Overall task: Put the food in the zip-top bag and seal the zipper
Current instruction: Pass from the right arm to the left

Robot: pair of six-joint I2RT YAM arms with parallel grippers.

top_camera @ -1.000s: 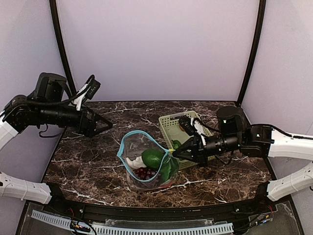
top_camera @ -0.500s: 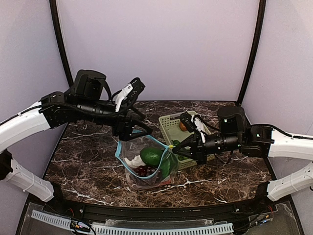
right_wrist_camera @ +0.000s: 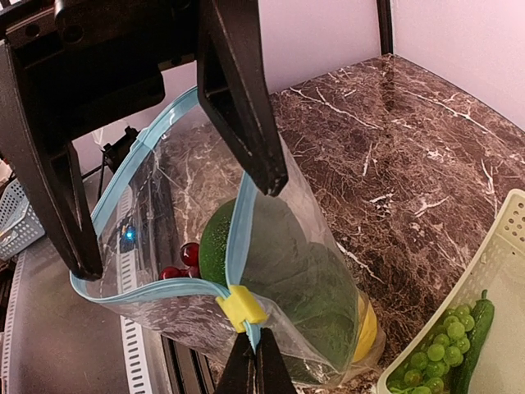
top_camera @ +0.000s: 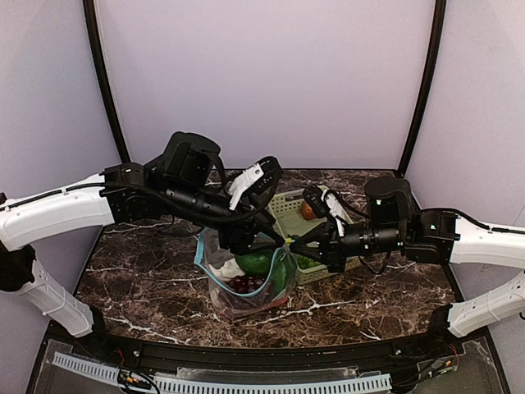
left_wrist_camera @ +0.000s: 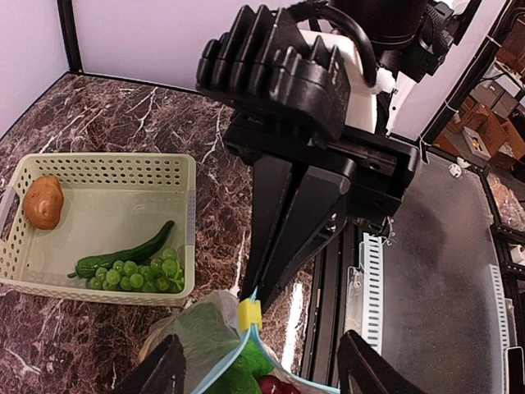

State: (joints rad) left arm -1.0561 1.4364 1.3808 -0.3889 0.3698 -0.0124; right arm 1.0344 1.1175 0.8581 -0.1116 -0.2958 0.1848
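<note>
Top external, left arm [top_camera: 57, 215]: I've seen it sweep in from the far left to the bag mouth within the last second.
left gripper [right_wrist_camera: 176, 230]: fingers apart but narrowing, poised at the open rim, holding nothing.
zip-top bag [top_camera: 238, 300]: standing on the table [top_camera: 148, 271], open; green piece [top_camera: 257, 263], grapes [top_camera: 240, 285], white bulb [top_camera: 225, 269] inside.
zipper [right_wrist_camera: 152, 289]: unsealed, yellow slider [right_wrist_camera: 240, 305] at its right end.
right gripper [right_wrist_camera: 250, 361]: pinched together on the zipper below the slider.
basket [left_wrist_camera: 107, 162]: potato [left_wrist_camera: 43, 201], green grapes [left_wrist_camera: 135, 275] unloaded; sealing looks premature to me.
</note>
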